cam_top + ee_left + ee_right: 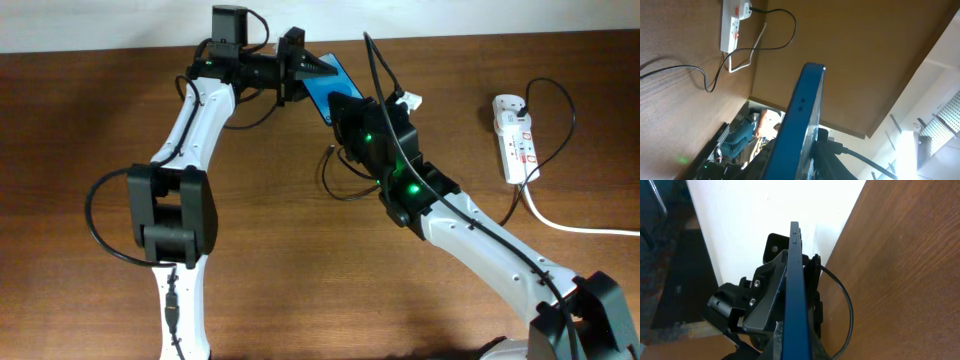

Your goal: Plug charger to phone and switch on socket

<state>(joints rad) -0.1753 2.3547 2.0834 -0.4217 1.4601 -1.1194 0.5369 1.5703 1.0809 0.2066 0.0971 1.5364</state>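
Phone [328,80] sits tilted above back of surface [100,120], left claw [310,72] closing around it, right claw [350,108] at its near end, grip unclear; charger [573,118] runs from socket [514,135] under right arm [480,235], so square its tip to the phone before pushing.

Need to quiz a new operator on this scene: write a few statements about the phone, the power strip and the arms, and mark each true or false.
1. The left gripper is closing around the phone above the table. True.
2. The power strip lies beside the left arm. False: it lies at the right side of the table, away from both grippers.
3. A thin black charger cable runs from the power strip's end. True.
4. The right gripper is pulled back, far from the phone. False: it is right up against the phone.
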